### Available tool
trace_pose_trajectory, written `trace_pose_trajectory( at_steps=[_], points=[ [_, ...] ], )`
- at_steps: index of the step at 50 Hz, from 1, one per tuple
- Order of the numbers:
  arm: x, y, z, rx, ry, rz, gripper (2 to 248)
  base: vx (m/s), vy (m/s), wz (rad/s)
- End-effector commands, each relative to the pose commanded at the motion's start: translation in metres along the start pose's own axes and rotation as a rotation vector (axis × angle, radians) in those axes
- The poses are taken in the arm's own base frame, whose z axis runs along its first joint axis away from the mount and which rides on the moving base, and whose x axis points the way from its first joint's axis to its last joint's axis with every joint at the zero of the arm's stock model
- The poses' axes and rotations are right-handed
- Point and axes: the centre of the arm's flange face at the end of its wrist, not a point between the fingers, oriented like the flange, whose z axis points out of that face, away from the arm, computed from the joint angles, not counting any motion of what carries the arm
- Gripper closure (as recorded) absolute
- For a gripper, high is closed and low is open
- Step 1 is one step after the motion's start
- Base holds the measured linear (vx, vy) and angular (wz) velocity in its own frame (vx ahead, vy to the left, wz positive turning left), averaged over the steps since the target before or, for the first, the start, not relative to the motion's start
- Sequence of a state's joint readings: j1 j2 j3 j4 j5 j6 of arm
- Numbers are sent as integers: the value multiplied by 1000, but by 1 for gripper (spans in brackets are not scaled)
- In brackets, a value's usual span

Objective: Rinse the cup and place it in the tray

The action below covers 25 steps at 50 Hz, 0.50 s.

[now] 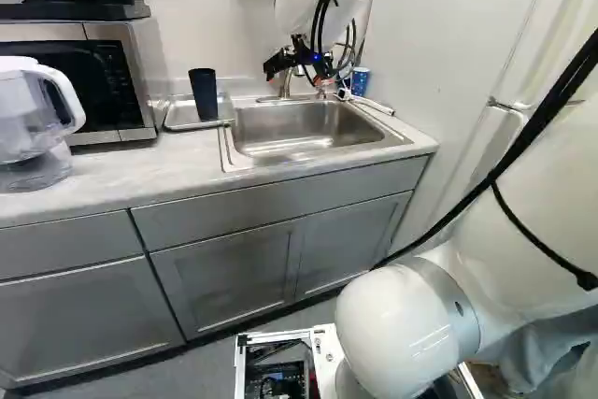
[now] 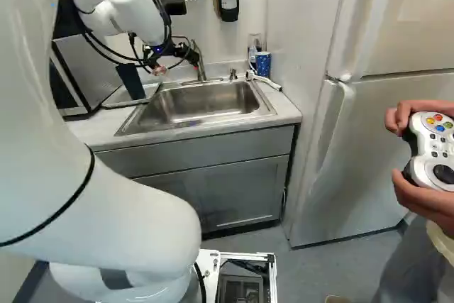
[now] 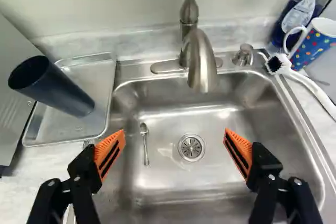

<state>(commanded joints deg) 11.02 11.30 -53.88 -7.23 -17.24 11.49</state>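
The dark tumbler (image 3: 63, 88) stands upright in the shallow tray (image 3: 107, 95), on the counter just left of the sink (image 3: 157, 204). It is apart from the gripper (image 1: 296, 80), which hangs over the sink. In the wrist view the gripper's two fingers are spread wide, with nothing between their orange pads (image 3: 111, 150); past them lies the sink's basin.

On the basin floor is the round drain (image 3: 191, 147), and a small spoon (image 3: 145, 142) lies on the tray side of it. At the sink's back edge stands the faucet (image 3: 202, 66), its spout curving over the basin, with a short metal knob (image 3: 243, 56) just beside it.

At the sink's right rear corner the white dish brush (image 3: 304, 81) rests with its head near the rim. Beside it, right of the sink, is the polka-dot mug (image 3: 313, 45), with a bottle of blue liquid (image 3: 296, 19) behind.

Farther left of the sink are the microwave (image 1: 131, 77) and the water pitcher (image 1: 28, 119). Right of the sink stands the refrigerator (image 2: 383, 133); in front of it, a person's hands (image 2: 425, 200) hold a white game controller (image 2: 433, 148).
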Motion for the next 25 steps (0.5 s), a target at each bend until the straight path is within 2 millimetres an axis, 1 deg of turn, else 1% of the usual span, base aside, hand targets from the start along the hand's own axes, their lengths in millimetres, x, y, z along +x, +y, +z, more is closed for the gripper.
trace_pose_trajectory(
  at_steps=[9, 25],
  points=[
    [-4, 13, -2, -23, -22, 28, 3, 0, 0, 0],
    [-4, 13, -2, -23, -22, 28, 3, 0, 0, 0]
  ],
)
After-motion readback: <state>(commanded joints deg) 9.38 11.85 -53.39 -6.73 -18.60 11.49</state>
